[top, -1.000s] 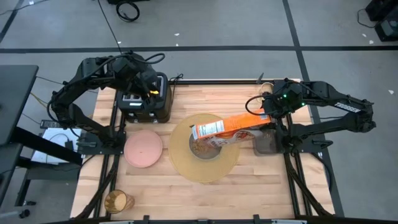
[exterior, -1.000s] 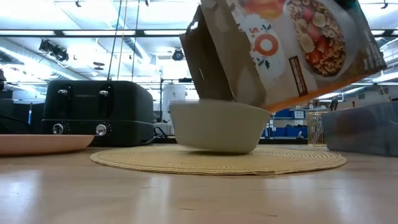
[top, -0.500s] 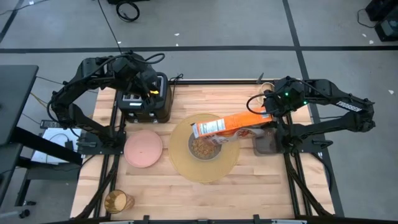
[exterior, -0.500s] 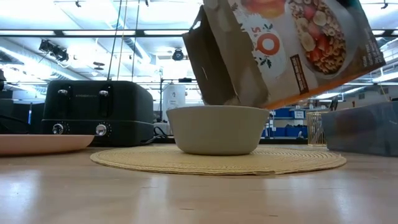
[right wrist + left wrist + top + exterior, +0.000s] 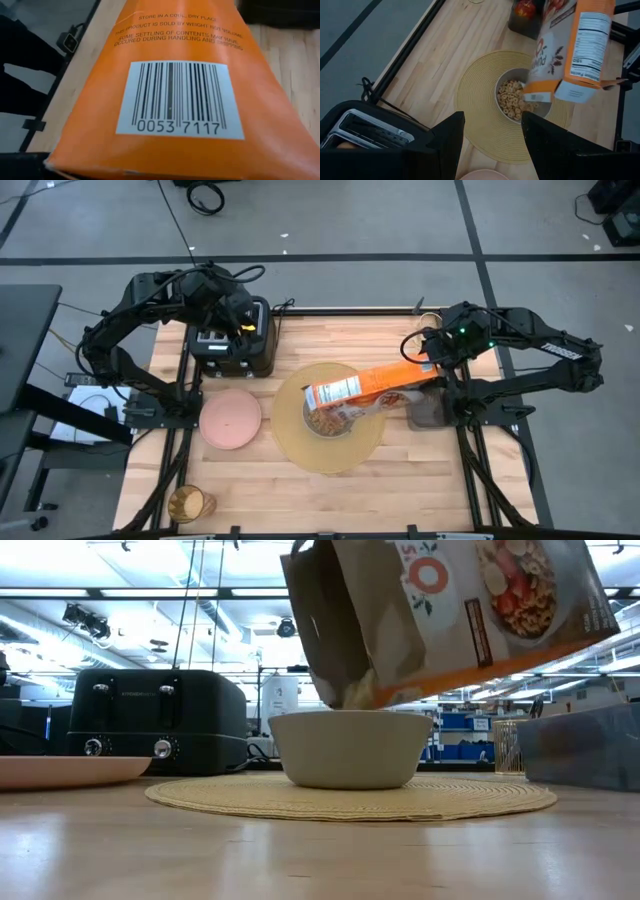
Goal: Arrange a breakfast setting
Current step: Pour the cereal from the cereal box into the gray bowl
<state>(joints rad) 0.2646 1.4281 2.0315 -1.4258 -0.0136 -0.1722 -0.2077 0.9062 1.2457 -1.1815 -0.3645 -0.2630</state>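
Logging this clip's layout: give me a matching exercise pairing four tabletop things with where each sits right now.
Things:
1. grey bowl
2. pink plate
3. amber glass
4. orange cereal box

Places:
A. near front left table corner
B. tilted above the bowl, held by the right end effector
C. on the round tan woven placemat
D. on bare wood left of the placemat

Pairs: 1-C, 2-D, 3-A, 4-B

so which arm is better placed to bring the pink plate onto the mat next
Left. The left gripper hovers open over the toaster, on the pink plate side. The right gripper is busy tipping the cereal box over the bowl.
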